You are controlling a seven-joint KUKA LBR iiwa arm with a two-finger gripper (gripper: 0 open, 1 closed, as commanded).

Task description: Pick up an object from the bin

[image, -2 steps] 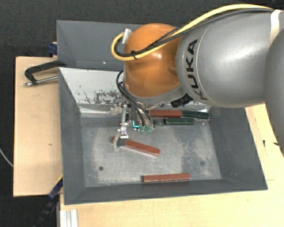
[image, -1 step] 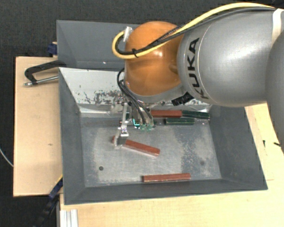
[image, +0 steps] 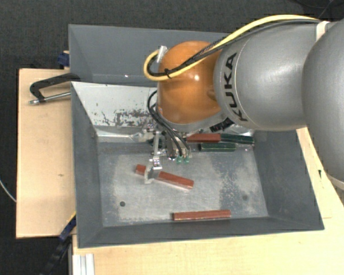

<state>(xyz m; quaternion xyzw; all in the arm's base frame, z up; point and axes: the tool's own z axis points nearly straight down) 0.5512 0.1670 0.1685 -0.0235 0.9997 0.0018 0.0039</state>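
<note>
Currently my gripper (image: 153, 172) is over the left part of the middle red stick (image: 175, 180); open or closed, can't tell.

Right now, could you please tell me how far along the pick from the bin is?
The gripper is low in the bin, at the left part of the reddish-brown stick lying mid-floor. Whether it has a grip I cannot tell; the stick lies flat, not lifted. Left: secure it and raise it out. The second brown stick by the near wall lies apart.
</note>
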